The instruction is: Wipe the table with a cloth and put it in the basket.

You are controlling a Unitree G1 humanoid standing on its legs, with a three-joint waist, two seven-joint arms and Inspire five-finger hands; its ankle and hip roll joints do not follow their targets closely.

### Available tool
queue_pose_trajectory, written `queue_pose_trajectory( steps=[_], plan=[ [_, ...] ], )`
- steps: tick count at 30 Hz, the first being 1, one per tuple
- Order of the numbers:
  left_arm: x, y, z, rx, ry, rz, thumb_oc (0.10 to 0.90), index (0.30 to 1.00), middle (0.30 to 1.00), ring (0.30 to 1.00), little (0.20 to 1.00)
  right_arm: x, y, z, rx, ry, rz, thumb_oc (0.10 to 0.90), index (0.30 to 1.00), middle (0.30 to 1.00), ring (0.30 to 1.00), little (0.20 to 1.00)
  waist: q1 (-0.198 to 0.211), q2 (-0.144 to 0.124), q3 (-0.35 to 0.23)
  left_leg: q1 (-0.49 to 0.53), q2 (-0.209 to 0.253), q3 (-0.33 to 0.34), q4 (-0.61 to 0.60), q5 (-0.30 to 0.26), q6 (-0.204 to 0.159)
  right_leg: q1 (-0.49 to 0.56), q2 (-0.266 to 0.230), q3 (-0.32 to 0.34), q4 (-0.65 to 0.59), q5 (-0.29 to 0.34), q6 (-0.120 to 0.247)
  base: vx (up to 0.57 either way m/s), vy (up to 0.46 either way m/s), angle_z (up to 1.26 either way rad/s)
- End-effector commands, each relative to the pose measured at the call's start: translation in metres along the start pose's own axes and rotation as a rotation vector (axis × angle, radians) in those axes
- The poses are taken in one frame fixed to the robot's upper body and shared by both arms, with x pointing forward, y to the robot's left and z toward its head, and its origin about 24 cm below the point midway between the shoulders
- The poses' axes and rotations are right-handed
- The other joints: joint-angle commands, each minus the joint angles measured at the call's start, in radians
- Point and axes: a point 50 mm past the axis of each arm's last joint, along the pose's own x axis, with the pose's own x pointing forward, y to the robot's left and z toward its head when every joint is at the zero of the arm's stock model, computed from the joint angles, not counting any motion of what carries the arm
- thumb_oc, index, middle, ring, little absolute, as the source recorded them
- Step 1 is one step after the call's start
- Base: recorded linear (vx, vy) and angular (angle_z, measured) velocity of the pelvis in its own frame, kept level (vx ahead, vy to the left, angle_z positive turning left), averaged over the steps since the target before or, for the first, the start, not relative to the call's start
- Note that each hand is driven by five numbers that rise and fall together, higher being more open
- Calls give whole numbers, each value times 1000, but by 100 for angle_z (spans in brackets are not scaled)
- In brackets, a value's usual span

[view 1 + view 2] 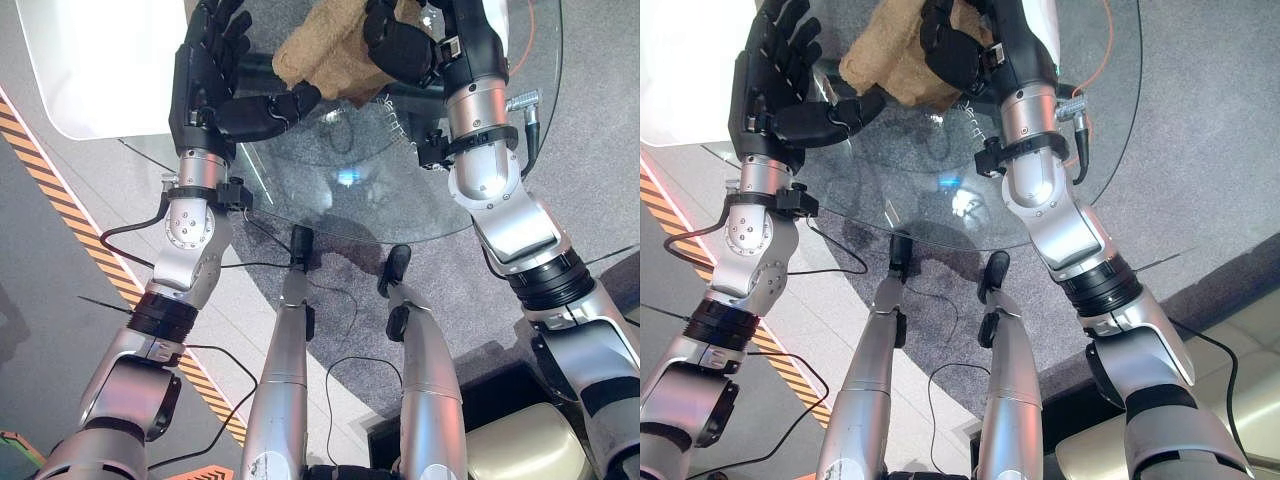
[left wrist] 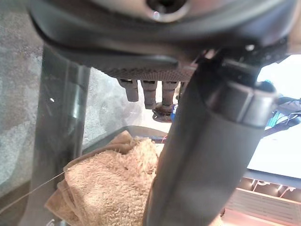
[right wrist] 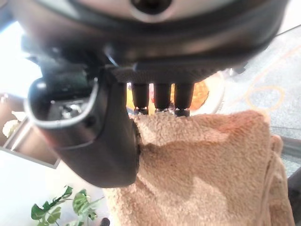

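A: What did the left eye view show?

B: A tan cloth (image 1: 325,55) hung bunched above the round glass table (image 1: 400,200) at the top centre of the frame. The right hand (image 1: 400,45) held it, fingers closed on the fabric. The left hand (image 1: 215,75) stood at the upper left with its fingers straight and spread, its thumb reaching across to touch the cloth's near edge.

A: And the right eye view?

B: The same layout, the cloth at the top centre, the left hand's palm upright at the upper left, holding nothing.

A: The left wrist view?

B: The cloth filled the lower left, folded in layers, beyond the thumb (image 2: 207,155). The fingers hung straight above it, clear of the fabric.

A: The right wrist view?

B: The cloth took up the lower right. The fingertips (image 3: 162,101) met its far edge and the thumb pressed against its side, so the hand was closed onto the cloth.
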Motion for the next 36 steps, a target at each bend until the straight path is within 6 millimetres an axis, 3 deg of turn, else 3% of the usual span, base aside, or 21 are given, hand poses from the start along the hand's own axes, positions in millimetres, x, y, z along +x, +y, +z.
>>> queue_pose_trajectory(
  steps=[1,36],
  plan=[
    [23,-28,46,-22,-241,-85,800,900,900,900,900,9,-32,119,214,-563,-82,100,300,300,300,200,10,-18,-27,29,13,41,69,-53,37,81,-37,28,-141,118,80,0,0,0],
    [42,-63,32,-67,-147,-170,800,900,900,900,900,12,-16,147,314,-633,13,100,300,300,300,200,-18,-39,-27,43,22,49,64,-50,30,93,-26,44,-151,117,75,-1,0,0]
  ],
)
